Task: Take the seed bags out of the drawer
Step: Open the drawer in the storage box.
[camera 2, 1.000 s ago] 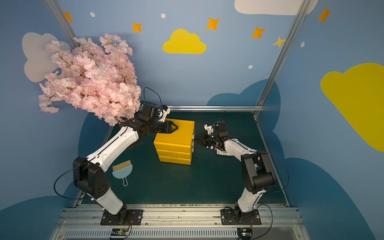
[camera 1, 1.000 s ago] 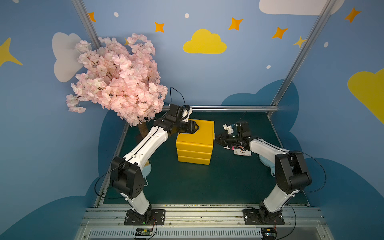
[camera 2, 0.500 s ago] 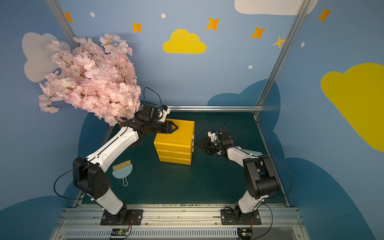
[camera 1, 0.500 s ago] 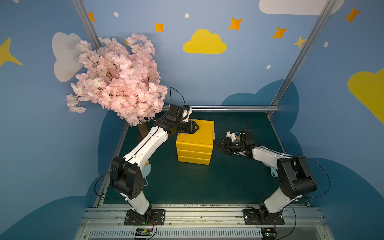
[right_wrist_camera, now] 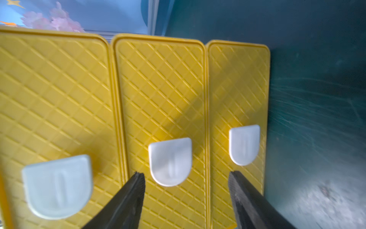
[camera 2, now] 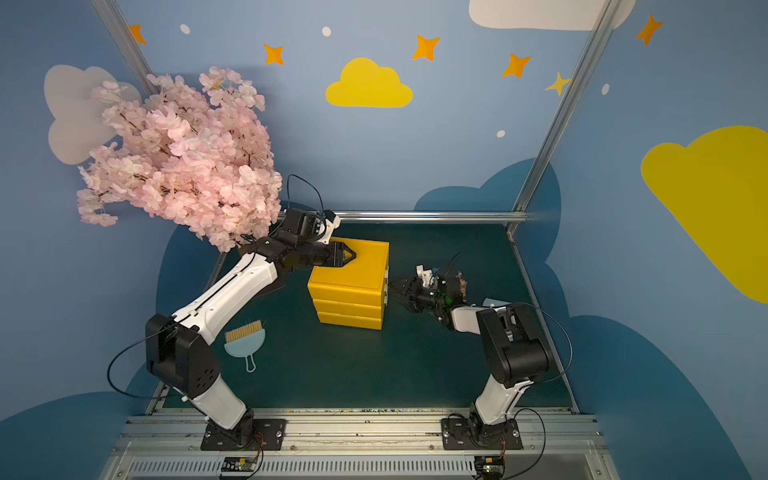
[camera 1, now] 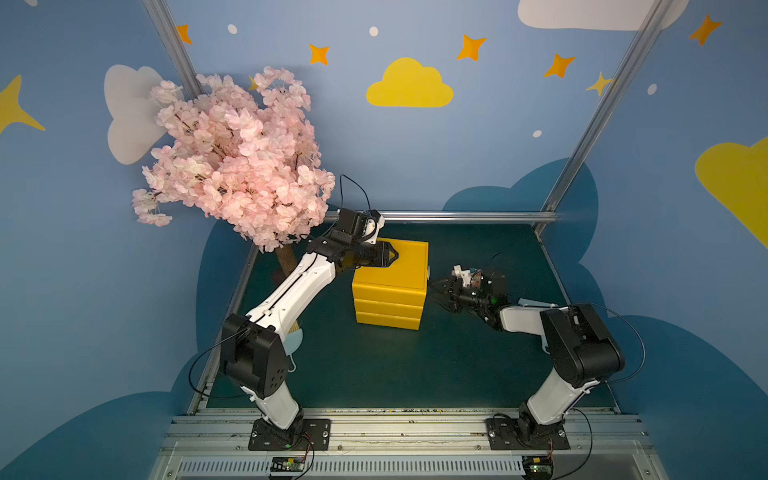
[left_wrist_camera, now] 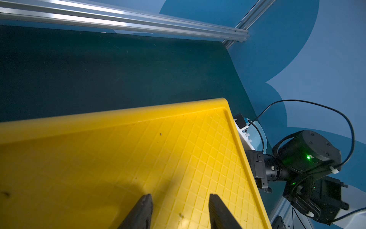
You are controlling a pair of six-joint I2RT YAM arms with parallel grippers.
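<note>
The yellow three-drawer cabinet (camera 1: pixel 390 291) (camera 2: pixel 349 291) stands mid-mat. In the right wrist view all three drawer fronts sit flush and shut. My right gripper (right_wrist_camera: pixel 186 174) (camera 1: pixel 436 293) (camera 2: pixel 397 289) is open, close in front of the middle drawer (right_wrist_camera: pixel 160 103). That drawer's white handle (right_wrist_camera: pixel 170 160) lies just beyond the gap between the tips, untouched. Above the cabinet's top (left_wrist_camera: pixel 138 158), my left gripper (left_wrist_camera: pixel 180 196) (camera 1: pixel 392 255) is open and holds nothing. The seed bags are hidden. I cannot tell what the small orange patch (camera 2: pixel 460 284) behind the right wrist is.
A pink blossom tree (camera 1: pixel 237 158) overhangs the left arm at the back left. A pale blue brush (camera 2: pixel 245 336) lies on the mat by the left arm's base. A pale blue dustpan (camera 2: pixel 492 300) peeks out behind the right forearm. Metal rails border the mat.
The right gripper stayed at the cabinet's drawer side, its wrist shifting slightly toward the front. The left arm has not moved.
</note>
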